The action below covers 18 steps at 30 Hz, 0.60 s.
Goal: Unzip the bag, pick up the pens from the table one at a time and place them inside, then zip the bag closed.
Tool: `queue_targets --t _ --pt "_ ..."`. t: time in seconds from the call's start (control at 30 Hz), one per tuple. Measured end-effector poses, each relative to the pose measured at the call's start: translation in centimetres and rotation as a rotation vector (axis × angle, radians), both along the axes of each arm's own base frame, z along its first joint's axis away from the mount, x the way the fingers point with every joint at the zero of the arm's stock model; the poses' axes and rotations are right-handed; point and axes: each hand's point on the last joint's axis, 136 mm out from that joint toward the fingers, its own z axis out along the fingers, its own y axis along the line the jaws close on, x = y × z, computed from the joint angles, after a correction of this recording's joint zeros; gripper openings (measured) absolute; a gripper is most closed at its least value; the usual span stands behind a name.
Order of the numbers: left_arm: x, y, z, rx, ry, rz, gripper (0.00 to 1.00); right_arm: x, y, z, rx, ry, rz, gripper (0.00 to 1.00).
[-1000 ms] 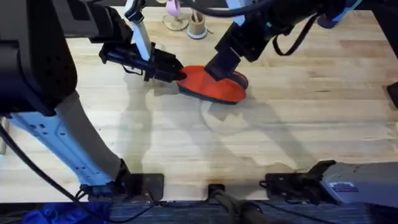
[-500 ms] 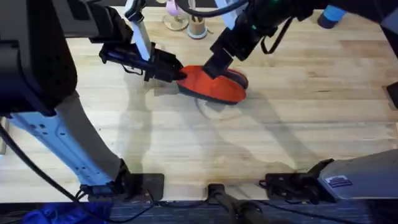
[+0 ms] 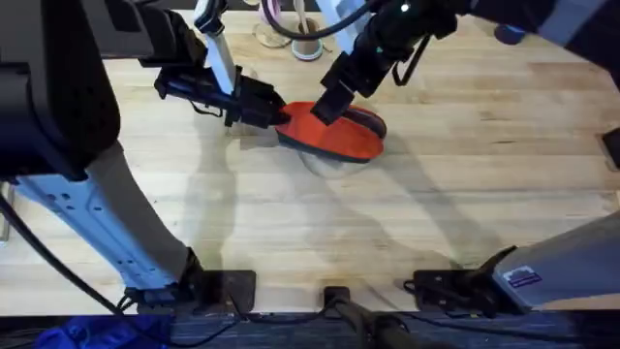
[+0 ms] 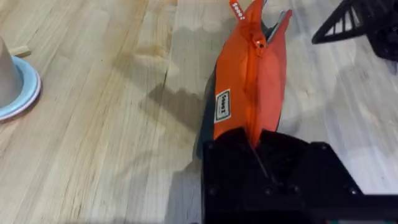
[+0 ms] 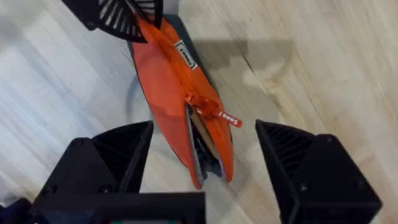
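The orange bag point(image 3: 334, 136) lies on the table point(image 3: 436, 213) near its far middle. My left gripper point(image 3: 274, 114) is shut on the bag's left end point(image 4: 249, 93), gripping it at the seam point(image 4: 261, 142). My right gripper point(image 3: 327, 105) hovers open just above the bag point(image 5: 168, 74), one black finger point(image 5: 118, 155) on each side of it. The zipper pull with its small tag point(image 5: 214, 113) sits between them. The zip is closed from the held end to the pull and gapes past it point(image 5: 202, 152). The pens show inside the open end.
A small round cup of pale sticks point(image 3: 307, 44) and a pale stand point(image 3: 274, 31) sit at the table's far edge behind the bag. A blue-rimmed cup base point(image 4: 15, 87) shows in the left wrist view. Bare wood stretches across the front and right.
My right gripper has shifted left along the bag's top, toward the held end. The left gripper and the bag have stayed put.
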Motion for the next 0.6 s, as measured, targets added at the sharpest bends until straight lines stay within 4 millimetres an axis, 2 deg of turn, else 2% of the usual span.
queue_targets --t 0.33,0.57,0.6 --pt "0.0 0.0 0.0 0.000 0.000 0.000 0.042 0.3 0.6 -1.0 0.040 0.043 0.008 0.995" --pt "0.0 0.0 0.0 0.000 0.000 0.000 0.042 0.6 0.6 -3.1 0.020 0.090 0.002 0.993" --pt "0.0 0.0 0.0 0.000 0.000 0.000 0.041 0.5 0.7 -3.3 0.026 0.099 0.005 0.937"
